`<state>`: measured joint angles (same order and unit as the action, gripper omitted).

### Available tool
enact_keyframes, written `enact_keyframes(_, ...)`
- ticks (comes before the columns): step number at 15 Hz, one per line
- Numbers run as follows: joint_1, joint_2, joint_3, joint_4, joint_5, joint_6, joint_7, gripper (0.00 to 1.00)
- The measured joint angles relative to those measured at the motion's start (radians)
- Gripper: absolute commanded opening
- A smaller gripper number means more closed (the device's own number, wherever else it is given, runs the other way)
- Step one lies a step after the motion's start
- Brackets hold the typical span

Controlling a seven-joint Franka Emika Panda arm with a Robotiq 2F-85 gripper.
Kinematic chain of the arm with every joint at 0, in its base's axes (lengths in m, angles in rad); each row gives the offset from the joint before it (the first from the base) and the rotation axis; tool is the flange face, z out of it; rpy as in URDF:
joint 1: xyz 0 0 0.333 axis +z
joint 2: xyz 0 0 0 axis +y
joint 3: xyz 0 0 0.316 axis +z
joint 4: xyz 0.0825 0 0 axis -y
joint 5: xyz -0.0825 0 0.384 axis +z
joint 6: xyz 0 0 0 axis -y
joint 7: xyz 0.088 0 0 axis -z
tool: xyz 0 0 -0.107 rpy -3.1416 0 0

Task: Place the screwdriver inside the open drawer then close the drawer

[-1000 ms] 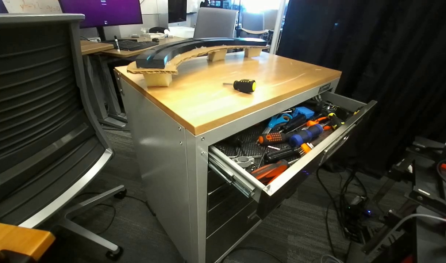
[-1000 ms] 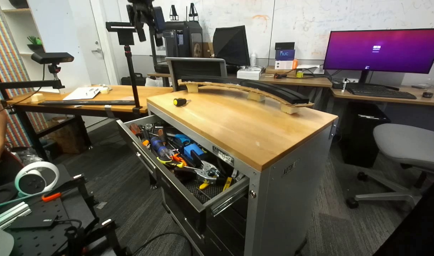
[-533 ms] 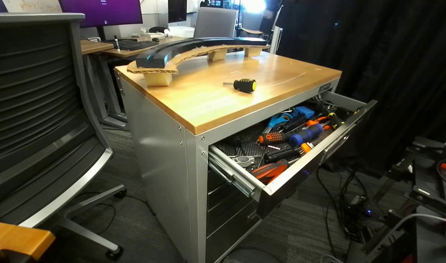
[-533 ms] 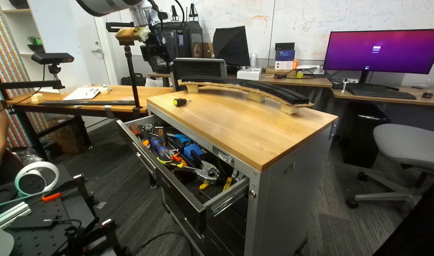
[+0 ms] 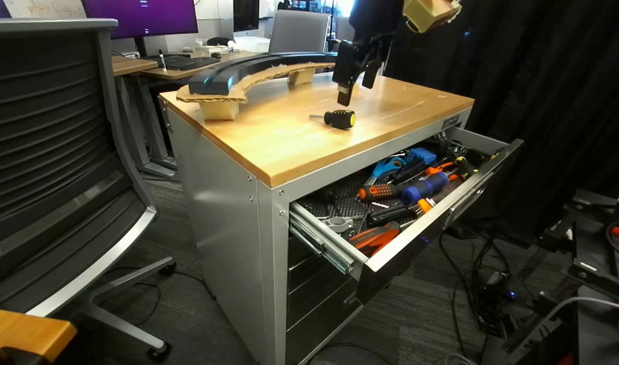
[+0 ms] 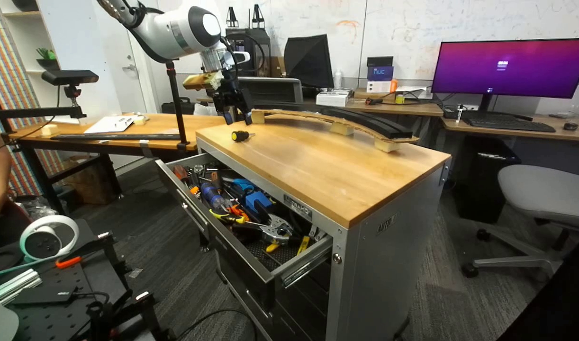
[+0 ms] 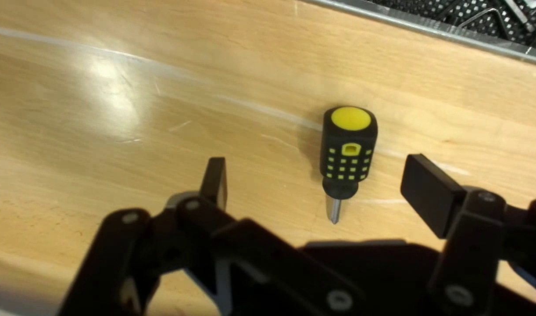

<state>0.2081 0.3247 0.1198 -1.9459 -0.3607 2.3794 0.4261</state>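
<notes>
The screwdriver (image 5: 340, 118) is stubby and black with a yellow end cap and a short metal shaft. It lies on the wooden cabinet top (image 5: 284, 147) and also shows in an exterior view (image 6: 240, 136). My gripper (image 5: 356, 90) is open and empty, above and behind it, apart from it. In the wrist view the screwdriver (image 7: 349, 153) shows between the spread fingers (image 7: 314, 186), nearer the right one, cap away from the palm. The top drawer (image 5: 416, 225) is pulled open and full of tools. It also shows in an exterior view (image 6: 231, 242).
A curved black piece (image 5: 213, 81) on cardboard and foam blocks stands along the back of the cabinet top. Orange, blue and black tools (image 5: 426, 186) are heaped in the drawer. A chair (image 5: 46, 152) stands beside the cabinet. A yellow block (image 6: 199, 81) is on the wrist.
My arm has come down and toward the cabinet top, and the gripper is now over the area by the screwdriver. The screwdriver and drawer have not moved.
</notes>
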Motion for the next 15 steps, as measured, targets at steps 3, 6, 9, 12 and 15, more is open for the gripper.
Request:
enact_keyframes(3, 0.014, 0.048, -0.013, 0.015, 0.012, 0.016, 0.014, 0.73)
enact_keyframes(6, 0.034, 0.084, -0.032, 0.024, 0.012, 0.053, 0.046, 0.49)
enact_keyframes(9, 0.058, 0.098, -0.064, 0.028, 0.011, 0.092, 0.084, 0.27)
enact_keyframes(12, 0.077, 0.098, -0.087, 0.031, 0.012, 0.105, 0.101, 0.12)
enact_keyframes(15, 0.054, 0.074, -0.036, 0.010, 0.133, 0.081, -0.061, 0.12)
